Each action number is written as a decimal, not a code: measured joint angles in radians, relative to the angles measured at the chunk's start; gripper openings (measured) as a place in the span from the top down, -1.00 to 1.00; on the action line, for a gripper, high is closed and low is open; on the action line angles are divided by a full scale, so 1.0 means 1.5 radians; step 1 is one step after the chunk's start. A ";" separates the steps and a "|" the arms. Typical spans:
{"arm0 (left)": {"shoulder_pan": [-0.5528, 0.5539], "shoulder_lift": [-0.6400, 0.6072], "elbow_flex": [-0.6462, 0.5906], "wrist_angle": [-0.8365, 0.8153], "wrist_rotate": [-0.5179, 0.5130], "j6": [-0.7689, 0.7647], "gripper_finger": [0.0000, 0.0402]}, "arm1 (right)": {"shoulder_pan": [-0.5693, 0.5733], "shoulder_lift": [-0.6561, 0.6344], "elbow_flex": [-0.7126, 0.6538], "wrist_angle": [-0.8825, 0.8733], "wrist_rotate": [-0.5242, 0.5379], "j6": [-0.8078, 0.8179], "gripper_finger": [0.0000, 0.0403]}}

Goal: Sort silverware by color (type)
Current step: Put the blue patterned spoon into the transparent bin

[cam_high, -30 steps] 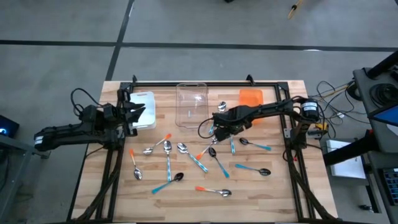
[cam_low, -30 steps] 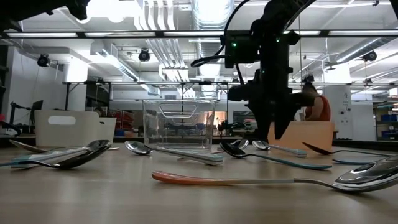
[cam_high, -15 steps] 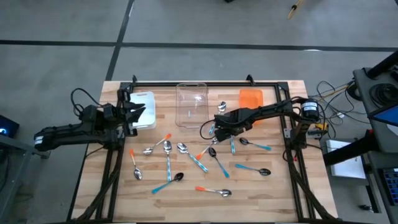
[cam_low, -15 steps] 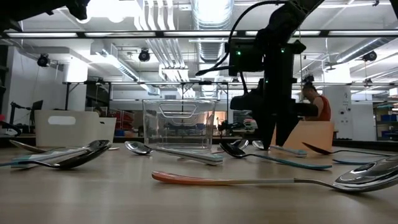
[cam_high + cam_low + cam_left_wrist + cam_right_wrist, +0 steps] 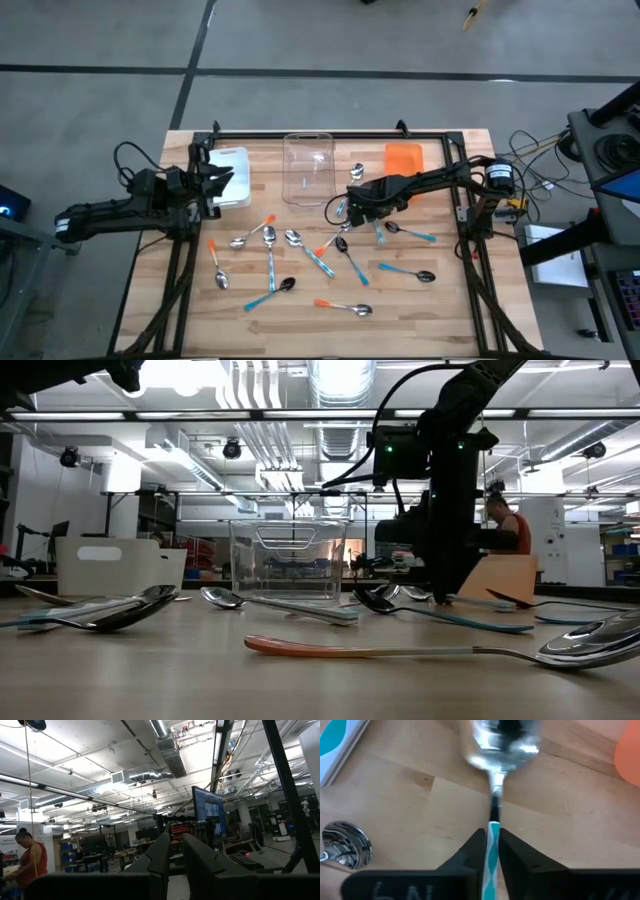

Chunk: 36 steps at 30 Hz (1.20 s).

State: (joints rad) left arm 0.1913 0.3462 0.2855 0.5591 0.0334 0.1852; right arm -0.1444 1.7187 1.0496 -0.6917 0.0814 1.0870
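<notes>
We see right gripper [image 5: 492, 851] low over table [image 5: 440, 300], near centre toward far edge — fingers [image 5: 470, 851] pinched on teal handle of spoon [image 5: 501, 750] lying flat beside orange bin [image 5: 404, 157]. Other spoons [image 5: 290, 262] scattered across middle. Left gripper [image 5: 172, 857] waits near left edge by white bin [image 5: 232, 178] — fingers nearly together, holding nothing.

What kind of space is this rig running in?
Probably an open industrial lab or workshop: exposed ceiling ducts, monitors on benches, a person working behind the wooden table.
</notes>
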 joint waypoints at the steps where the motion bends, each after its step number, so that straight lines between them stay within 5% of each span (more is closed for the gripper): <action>1: 0.000 0.000 0.000 0.000 0.000 0.000 0.82 | 0.000 0.000 0.000 0.000 0.000 0.002 0.86; 36: 0.000 0.000 0.000 0.001 0.000 -0.005 0.82 | 0.002 -0.089 0.072 -0.010 0.039 -0.066 0.90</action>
State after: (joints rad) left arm 0.1917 0.3458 0.2852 0.5598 0.0338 0.1774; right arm -0.1417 1.5858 1.1572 -0.7063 0.1397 0.9877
